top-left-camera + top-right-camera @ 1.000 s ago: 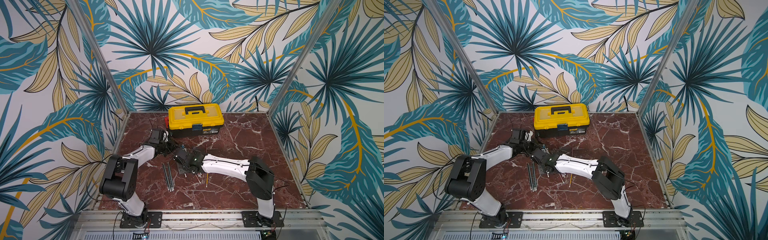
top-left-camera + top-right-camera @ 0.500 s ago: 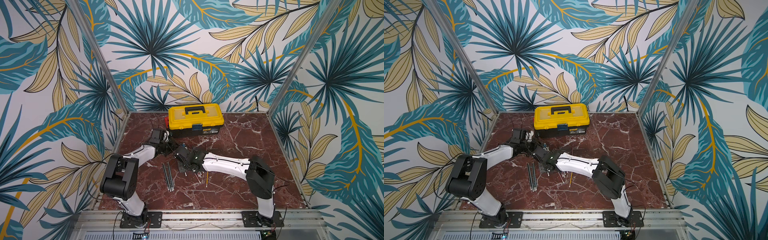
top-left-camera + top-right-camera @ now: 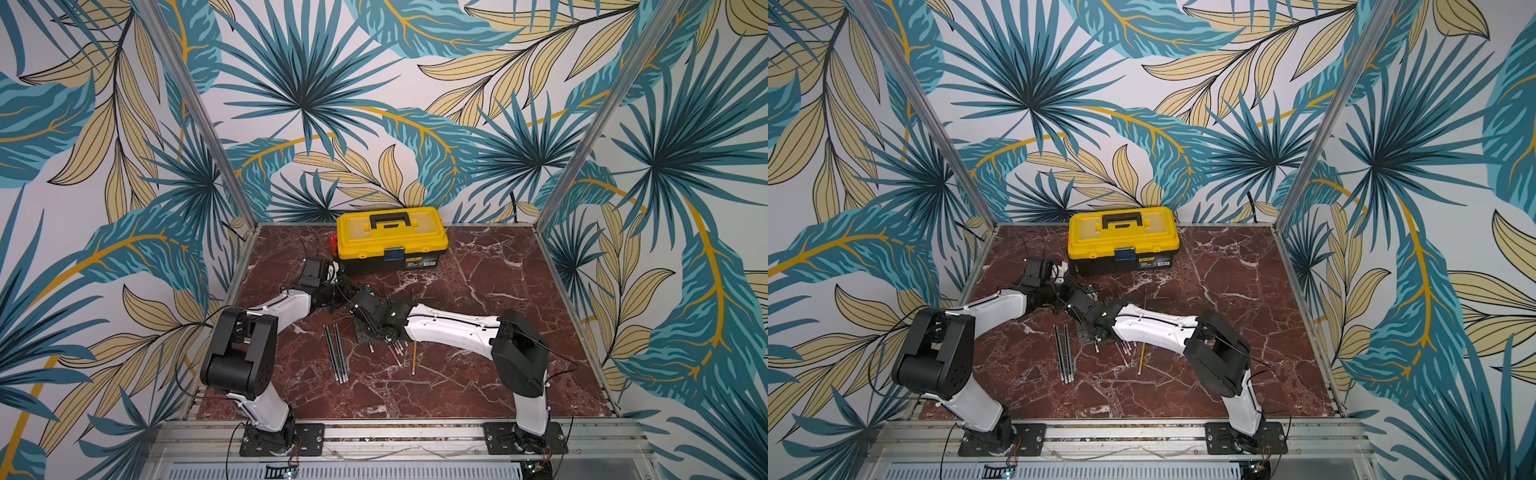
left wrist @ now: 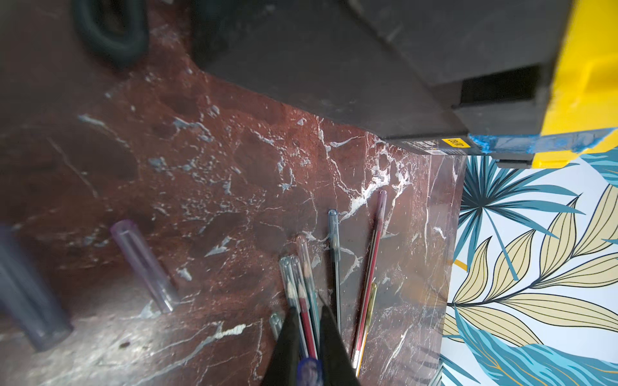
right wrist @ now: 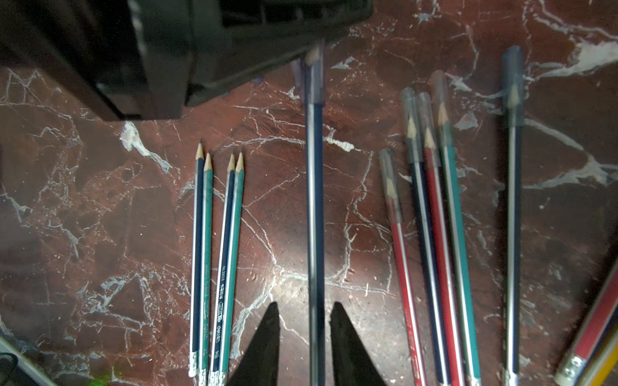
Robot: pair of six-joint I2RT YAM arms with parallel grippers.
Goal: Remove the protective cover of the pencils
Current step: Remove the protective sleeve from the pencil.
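A dark blue pencil (image 5: 314,200) lies between the fingers of my right gripper (image 5: 305,304), which is open, with a gap on each side of the shaft. Its protective cover (image 5: 314,80) runs under the left gripper, which shows black at that view's edge. In the left wrist view my left gripper (image 4: 309,309) is shut on that bluish cover (image 4: 309,371). Several capped pencils (image 5: 431,200) lie beside the held one, and several bare pencils (image 5: 217,250) on its other side. In both top views the grippers meet in front of the toolbox, left gripper (image 3: 337,293) against right gripper (image 3: 356,302).
A yellow toolbox (image 3: 390,237) stands at the back, close behind the left gripper. Two loose translucent caps (image 4: 143,264) lie on the marble near it. A yellow pencil (image 3: 414,357) lies apart, towards the front. The red marble floor (image 3: 498,299) ends at patterned walls.
My right gripper has come open around the dark blue pencil. The left gripper closed on the cover a moment earlier and stays shut. Both arms have hardly moved.
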